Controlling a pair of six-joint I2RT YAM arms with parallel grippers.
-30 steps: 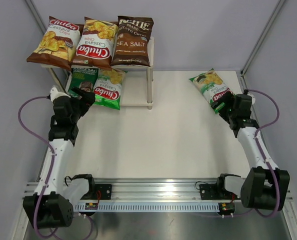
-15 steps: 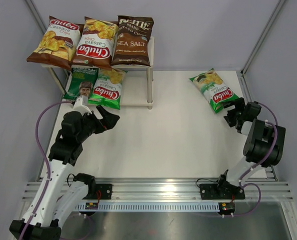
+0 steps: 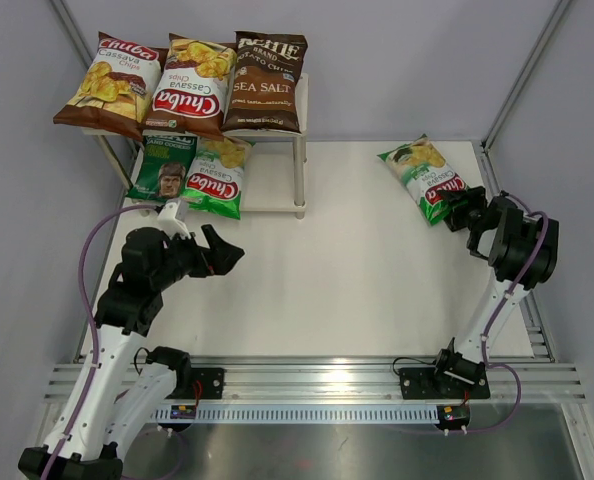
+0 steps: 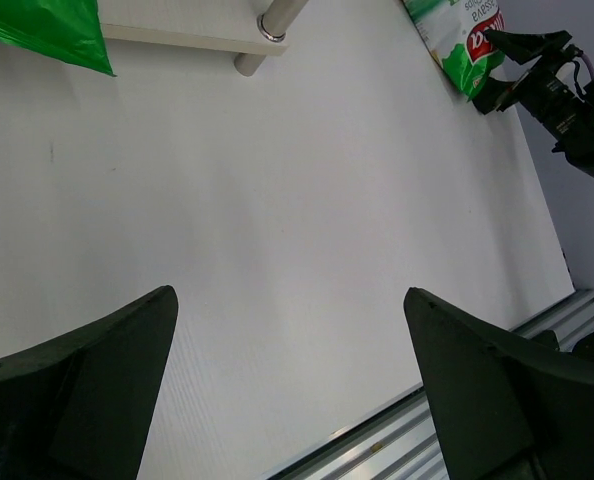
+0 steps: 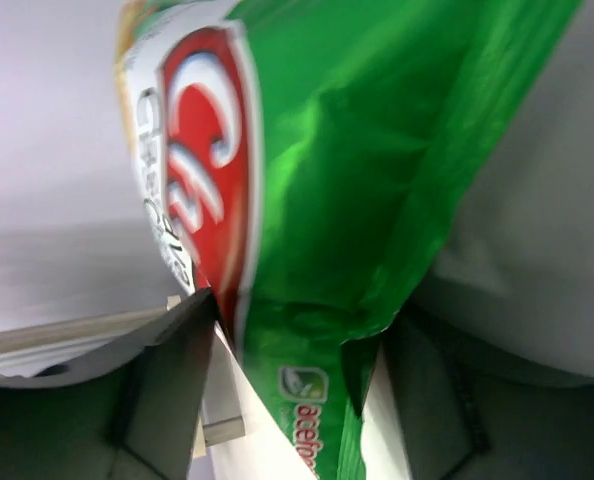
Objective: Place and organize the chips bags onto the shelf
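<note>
Left gripper (image 3: pixel 227 252) spread wide, empty. Shelf (image 3: pixel 272 185) ahead of it. Top board: left Chuba bag (image 3: pixel 112 85), middle Chuba bag (image 3: pixel 189 85), Kettle bag (image 3: pixel 267 85). Lower board: face bag (image 3: pixel 164 168), green Chuba bag (image 3: pixel 217 178). Right gripper (image 3: pixel 455 205) parted, fingers straddling the near end of the loose green bag (image 3: pixel 422 175).

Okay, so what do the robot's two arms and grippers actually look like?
The left arm and right arm match: slim white links joined by bulky black joint housings. A purple cable loops loosely along each one. The left gripper and right gripper each end in two dark, blunt, wedge-shaped fingers. No markings are legible.
</note>
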